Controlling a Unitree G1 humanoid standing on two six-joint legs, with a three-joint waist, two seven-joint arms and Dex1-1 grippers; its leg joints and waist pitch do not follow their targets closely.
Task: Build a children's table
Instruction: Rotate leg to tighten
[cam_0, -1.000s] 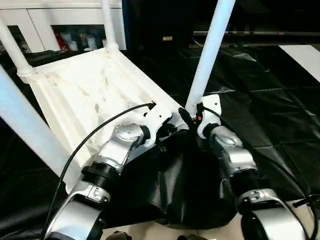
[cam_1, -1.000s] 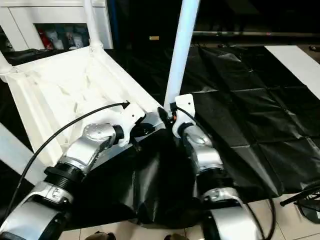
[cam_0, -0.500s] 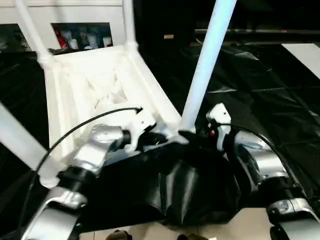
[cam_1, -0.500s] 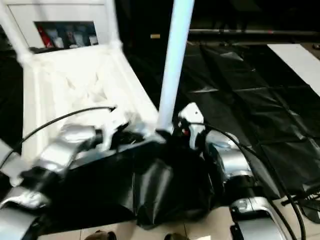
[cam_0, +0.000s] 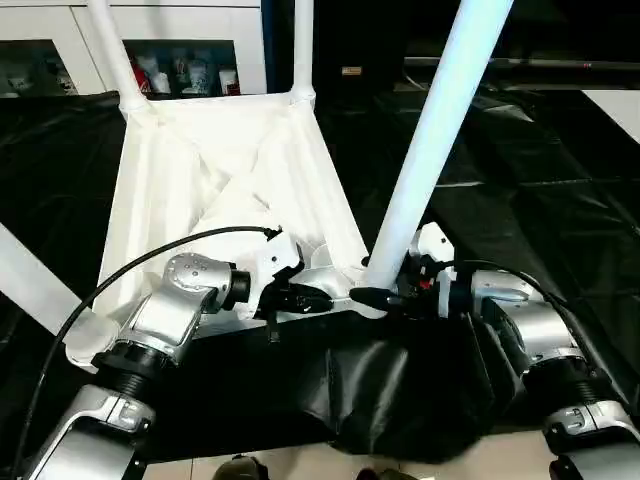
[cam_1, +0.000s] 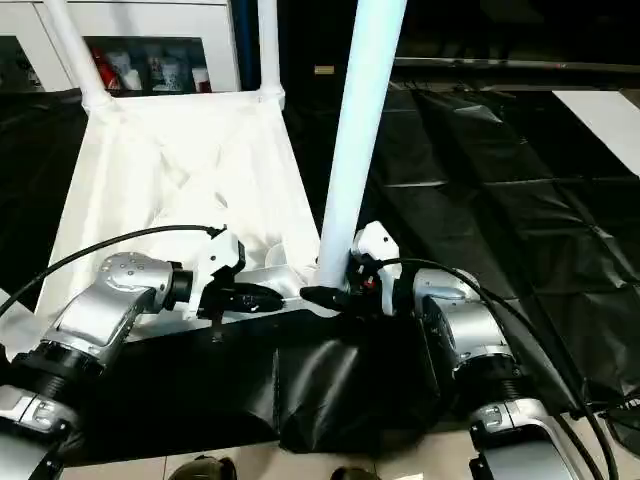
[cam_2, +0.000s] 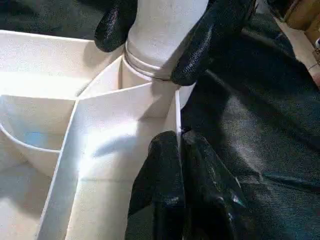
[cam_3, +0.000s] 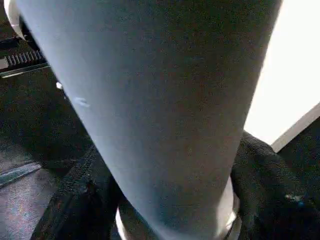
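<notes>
The children's table (cam_0: 215, 190) looks like smooth, faintly glossy white plastic with a ribbed underside, lying on a wrinkled, shiny black sheet (cam_0: 520, 200), beside brushed silver metal forearms (cam_0: 175, 320) and rubbery matt black fingers (cam_2: 170, 195).

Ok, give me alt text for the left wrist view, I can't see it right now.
The left gripper, jaws shut, pinches a thin wall of the white table top. Just beyond, the right gripper clasps the white leg at its corner socket, over black sheeting.

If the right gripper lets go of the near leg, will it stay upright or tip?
Probably stays: the near leg sits in its corner socket, right gripper around its base. Long and tall, it might wobble. Smooth plastic could slip.
</notes>
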